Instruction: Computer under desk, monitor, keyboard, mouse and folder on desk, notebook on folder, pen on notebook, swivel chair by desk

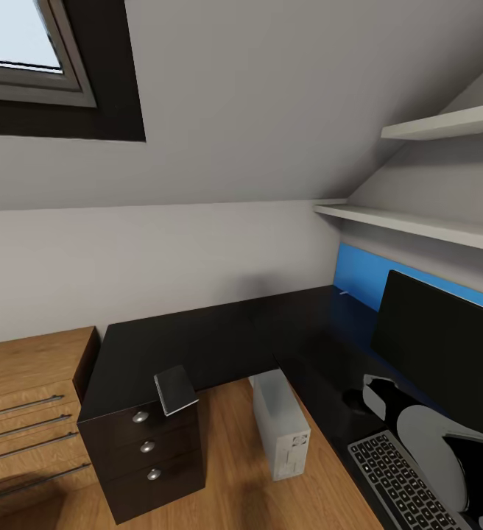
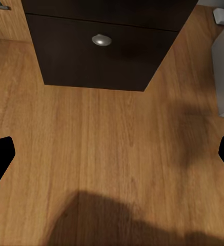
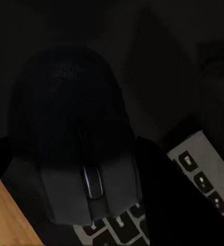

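The rounded black computer mouse (image 3: 73, 148), with its grey front and scroll wheel, fills much of the right wrist view, held by the far end of the flat black rectangular keyboard (image 1: 400, 478), whose keys show right beneath it. The right gripper's dark fingers (image 3: 158, 205) flank the mouse on both sides, so the jaws appear to pinch it. In the head view the right arm's grey and black shell reaches over the keyboard on the long black L-shaped desk (image 1: 219, 342). The wide black flat monitor (image 1: 440, 353) stands on the desk just behind the keyboard, before a bright blue wall panel (image 1: 359, 276) and below white shelves (image 1: 418, 221). The light grey box-shaped computer tower (image 1: 280, 425) stands on the wooden floor (image 2: 112, 148) in the desk's inner corner. A thin dark grey rectangular notebook (image 1: 175, 390) lies at the desk's near left edge, above black drawers with round silver knobs (image 1: 147, 446). A low wooden chest of drawers stands beside that end. The left gripper (image 2: 112, 156) hangs over the floor before the bottom drawer, its jaws spread wide and empty.
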Robot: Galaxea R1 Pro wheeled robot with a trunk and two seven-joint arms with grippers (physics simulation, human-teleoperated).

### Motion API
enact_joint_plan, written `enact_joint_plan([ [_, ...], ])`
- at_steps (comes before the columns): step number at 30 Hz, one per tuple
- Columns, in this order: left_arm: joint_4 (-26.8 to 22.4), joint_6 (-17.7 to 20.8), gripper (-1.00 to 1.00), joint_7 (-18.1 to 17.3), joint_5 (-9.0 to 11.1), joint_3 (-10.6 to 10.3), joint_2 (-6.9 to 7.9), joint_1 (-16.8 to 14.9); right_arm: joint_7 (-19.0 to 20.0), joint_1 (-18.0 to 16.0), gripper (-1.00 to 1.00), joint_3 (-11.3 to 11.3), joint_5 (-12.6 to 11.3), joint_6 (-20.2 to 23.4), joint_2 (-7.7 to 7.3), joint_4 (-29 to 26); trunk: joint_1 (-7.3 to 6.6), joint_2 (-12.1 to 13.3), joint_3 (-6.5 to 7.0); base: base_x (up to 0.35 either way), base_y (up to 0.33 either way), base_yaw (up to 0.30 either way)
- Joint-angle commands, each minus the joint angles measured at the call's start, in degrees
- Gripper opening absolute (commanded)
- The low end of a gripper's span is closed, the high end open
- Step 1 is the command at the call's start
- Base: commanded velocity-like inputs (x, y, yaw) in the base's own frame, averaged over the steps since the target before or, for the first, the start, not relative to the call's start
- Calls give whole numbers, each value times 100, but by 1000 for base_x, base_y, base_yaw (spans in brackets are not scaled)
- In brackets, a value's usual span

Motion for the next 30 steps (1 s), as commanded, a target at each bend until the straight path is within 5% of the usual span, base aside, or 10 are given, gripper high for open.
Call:
enact_joint_plan([
  [1, 5, -23, 100, -10, 61, -42, 3, -5, -44, -2, -100, 2, -64, 19, 3, -11, 24, -48, -27, 0, 0, 0],
  [30, 4, -23, 100, 3, 62, -41, -4, -6, -110, 6, -100, 141, -16, -42, 27, -2, 660, -1211, -548, 0, 0, 0],
])
